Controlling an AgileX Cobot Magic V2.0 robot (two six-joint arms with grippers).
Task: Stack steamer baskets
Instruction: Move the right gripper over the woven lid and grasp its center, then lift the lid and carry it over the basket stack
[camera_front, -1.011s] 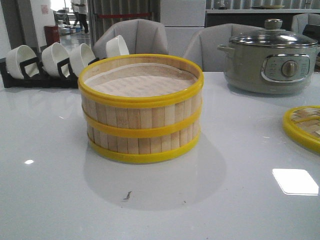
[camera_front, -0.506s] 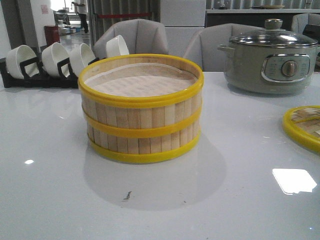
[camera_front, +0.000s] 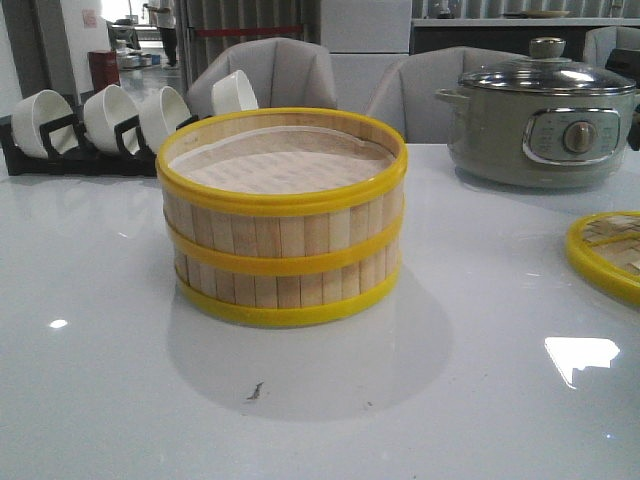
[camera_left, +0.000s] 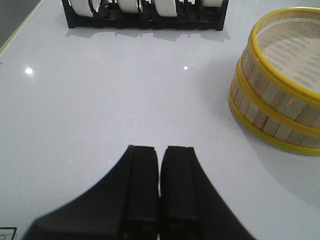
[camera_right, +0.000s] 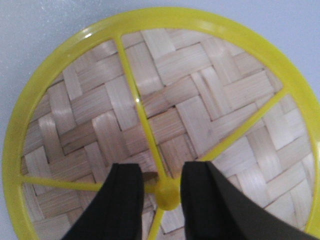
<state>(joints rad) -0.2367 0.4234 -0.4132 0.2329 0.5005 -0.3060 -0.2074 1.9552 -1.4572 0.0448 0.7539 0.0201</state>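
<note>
Two end effectors are mine. I am keeping the black fingers of the left end effector pressed together with nothing between them, hovering over bare white tabletop. I am holding the right end effector spread above the flat round woven-bamboo lid with the yellow rim and spokes; its fingers are straddling the lid's yellow centre hub, and I cannot tell whether they are touching it. Outward from the left one, the two round steamer baskets of pale bamboo slats with yellow rims are sitting one on top of the other near the middle of the tabletop, whitish liner showing inside the upper tier. Beyond them, a black rack of white bowls is standing at the far left, and a grey-green electric pot with a glass lid at the far right.
</note>
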